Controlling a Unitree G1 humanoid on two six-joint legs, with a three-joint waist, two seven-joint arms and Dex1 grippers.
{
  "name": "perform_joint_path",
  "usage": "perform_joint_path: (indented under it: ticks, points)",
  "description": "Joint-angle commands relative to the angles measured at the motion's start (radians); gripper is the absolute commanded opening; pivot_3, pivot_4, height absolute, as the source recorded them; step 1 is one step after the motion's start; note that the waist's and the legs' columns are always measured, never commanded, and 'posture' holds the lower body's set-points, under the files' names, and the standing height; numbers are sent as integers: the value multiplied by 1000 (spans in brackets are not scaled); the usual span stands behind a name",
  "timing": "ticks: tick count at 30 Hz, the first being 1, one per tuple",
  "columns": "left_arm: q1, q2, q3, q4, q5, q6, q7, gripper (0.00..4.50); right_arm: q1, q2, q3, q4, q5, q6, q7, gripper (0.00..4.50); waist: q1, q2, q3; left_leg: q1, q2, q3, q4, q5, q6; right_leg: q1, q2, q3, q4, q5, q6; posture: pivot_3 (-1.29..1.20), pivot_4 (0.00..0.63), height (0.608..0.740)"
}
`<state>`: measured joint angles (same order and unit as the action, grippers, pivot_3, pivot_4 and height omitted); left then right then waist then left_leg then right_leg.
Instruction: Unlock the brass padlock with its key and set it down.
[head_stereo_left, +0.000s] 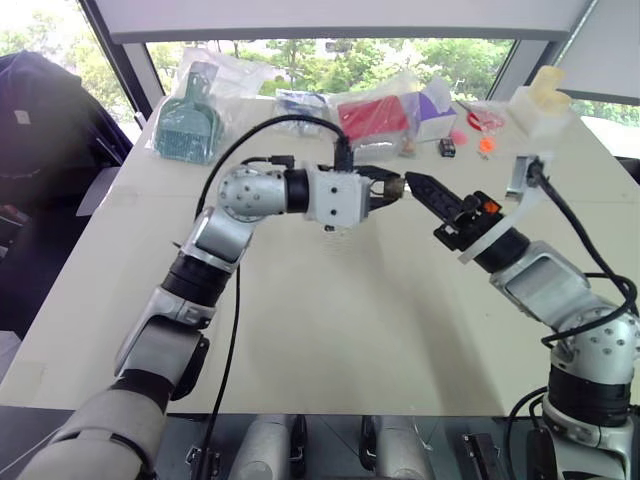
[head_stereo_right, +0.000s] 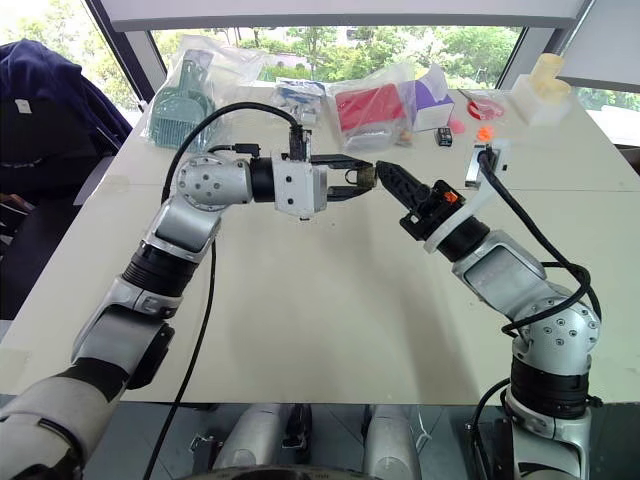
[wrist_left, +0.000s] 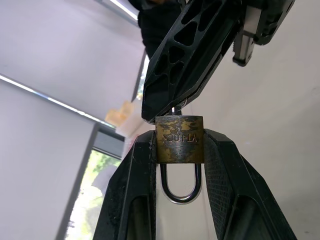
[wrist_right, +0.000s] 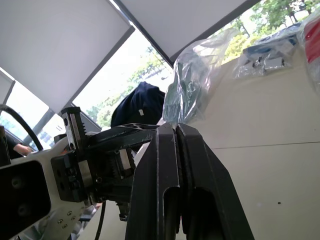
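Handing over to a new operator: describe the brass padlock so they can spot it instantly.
Find where the two arms meet above the middle of the table. The brass padlock is clamped between the left gripper's black fingers, the right gripper shut at its top. It is small, tarnished gold with a silvery shackle, unlike the red and black items behind.

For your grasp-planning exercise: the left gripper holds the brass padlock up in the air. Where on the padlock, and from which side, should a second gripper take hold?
Probably the keyhole end of the brass padlock, approached head-on, opposite the left gripper. That gripper's fingers already cover the body's two sides, and the shackle points back between them, leaving that face exposed. The right gripper meets it there, fingers shut.
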<state>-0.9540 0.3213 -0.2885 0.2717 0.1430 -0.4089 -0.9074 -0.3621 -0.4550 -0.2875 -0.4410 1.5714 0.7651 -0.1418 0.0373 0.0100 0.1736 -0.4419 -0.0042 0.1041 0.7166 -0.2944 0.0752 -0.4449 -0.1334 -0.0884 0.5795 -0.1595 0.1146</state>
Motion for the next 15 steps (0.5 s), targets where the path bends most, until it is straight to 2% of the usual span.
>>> perform_joint_path:
  ticks: [1, 8, 13, 15]
  points:
    - [-60, -21, 35, 11, 32, -64, 122, 730, 18, 13, 33, -24, 18, -8, -18, 18, 0, 0, 0, 0, 0, 0, 0, 0, 0, 0, 0, 0, 0, 0, 0, 0, 150, 735]
    - [-83, -31, 38, 46, 112, -187, 289, 730, 12, 78, 54, -19, 41, -74, -89, 18, -2, 0, 0, 0, 0, 0, 0, 0, 0, 0, 0, 0, 0, 0, 1, 0, 150, 735]
    - [-53, -18, 14, 29, 135, -241, 314, 730, -3, 145, 53, -7, 54, -135, -160, 18, -1, 0, 0, 0, 0, 1, 0, 0, 0, 0, 0, 0, 0, 0, 1, 0, 150, 735]
    - [-44, -15, 6, 38, 136, -229, 306, 730, -3, 138, 61, -12, 39, -132, -149, 18, -1, 0, 0, 1, 0, 1, 0, 0, 0, 0, 0, 0, 0, 0, 1, 0, 150, 735]
